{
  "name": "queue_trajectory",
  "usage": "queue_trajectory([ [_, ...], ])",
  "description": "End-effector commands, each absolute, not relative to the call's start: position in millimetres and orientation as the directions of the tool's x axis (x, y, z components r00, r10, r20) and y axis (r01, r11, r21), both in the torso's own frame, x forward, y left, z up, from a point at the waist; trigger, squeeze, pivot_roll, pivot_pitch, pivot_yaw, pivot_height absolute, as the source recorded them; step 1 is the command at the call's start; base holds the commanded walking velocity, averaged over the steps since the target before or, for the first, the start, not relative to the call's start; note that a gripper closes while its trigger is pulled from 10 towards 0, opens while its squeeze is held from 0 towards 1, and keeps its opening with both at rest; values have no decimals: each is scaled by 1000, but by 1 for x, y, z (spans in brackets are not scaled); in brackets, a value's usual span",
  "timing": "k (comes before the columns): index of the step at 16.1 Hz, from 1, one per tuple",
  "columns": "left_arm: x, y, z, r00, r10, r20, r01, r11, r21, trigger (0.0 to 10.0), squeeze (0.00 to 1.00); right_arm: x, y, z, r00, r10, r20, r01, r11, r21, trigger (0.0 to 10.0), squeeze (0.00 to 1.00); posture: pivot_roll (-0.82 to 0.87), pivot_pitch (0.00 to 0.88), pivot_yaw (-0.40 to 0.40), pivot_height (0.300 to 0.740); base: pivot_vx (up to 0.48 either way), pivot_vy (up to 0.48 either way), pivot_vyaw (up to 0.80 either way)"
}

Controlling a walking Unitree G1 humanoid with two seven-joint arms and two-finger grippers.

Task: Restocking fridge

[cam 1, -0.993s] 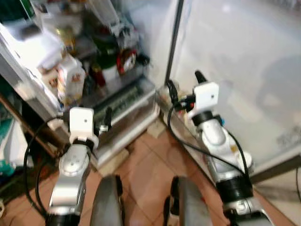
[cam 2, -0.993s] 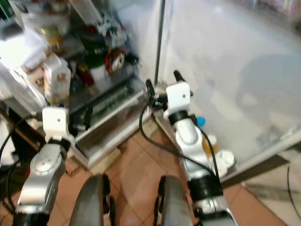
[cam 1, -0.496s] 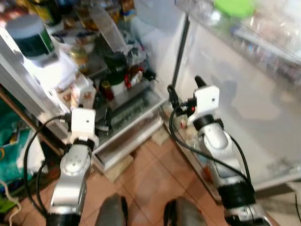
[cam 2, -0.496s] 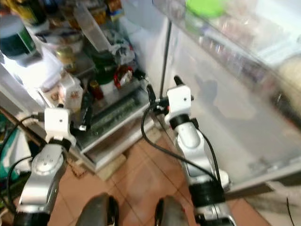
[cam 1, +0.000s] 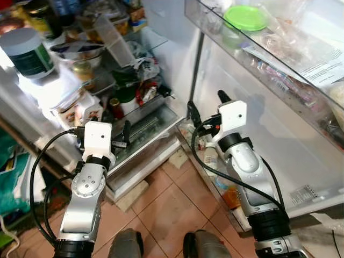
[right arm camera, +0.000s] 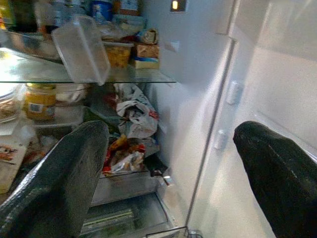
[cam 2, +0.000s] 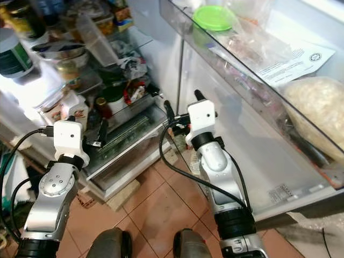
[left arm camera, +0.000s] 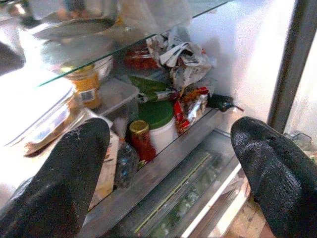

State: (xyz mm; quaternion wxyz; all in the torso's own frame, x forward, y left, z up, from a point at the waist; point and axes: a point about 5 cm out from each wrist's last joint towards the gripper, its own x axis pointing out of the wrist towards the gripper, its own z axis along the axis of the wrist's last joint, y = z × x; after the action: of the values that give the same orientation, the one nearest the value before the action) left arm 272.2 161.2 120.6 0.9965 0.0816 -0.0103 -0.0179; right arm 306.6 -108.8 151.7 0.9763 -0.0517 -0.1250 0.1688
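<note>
Head views: open fridge in the upper left of the frame, its door swung out across the right half.
Hard to make out: the left-hand shelf area is washed out by bright light; packets behind the door shelf's clear wall are blurred; the crisper drawer's contents are only a green smear.
Cut off: a pale-lidded tub at the far upper left edge; the robot's feet at the bottom edge.
Left gripper: lower left of centre, fingers well apart, nothing between them, pointing at the lower shelf; not touching anything.
Right gripper: centre frame, near the door's hinge edge, fingers spread wide, holding nothing.
Lower shelf: green-lidded jar, small red bottle, red snack packets, crumpled wrappers, yellow-labelled jar.
Glass shelf: tilted clear box.
Door shelf: green lid, paper label, pale bag at right.
</note>
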Motion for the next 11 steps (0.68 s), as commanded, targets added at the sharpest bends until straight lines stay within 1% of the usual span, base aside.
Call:
queue_trajectory([
  [1, 271, 164, 117, 999, -34, 3, 33, 986, 166, 10000, 0, 304, -106, 153, 906, 359, 226, -333, 932, -145, 10000, 0, 66, 94, -5, 740, -255, 0, 0],
  [9, 273, 163, 118, 999, -40, 6, 39, 986, 163, 10000, 0, 304, -107, 152, 902, 370, 222, -347, 928, -139, 10000, 0, 61, 93, -3, 740, -255, 0, 0],
  [11, 274, 163, 118, 999, -43, 7, 41, 986, 163, 10000, 0, 302, -105, 154, 891, 387, 238, -369, 922, -119, 10000, 0, 60, 92, -1, 740, -255, 0, 0],
])
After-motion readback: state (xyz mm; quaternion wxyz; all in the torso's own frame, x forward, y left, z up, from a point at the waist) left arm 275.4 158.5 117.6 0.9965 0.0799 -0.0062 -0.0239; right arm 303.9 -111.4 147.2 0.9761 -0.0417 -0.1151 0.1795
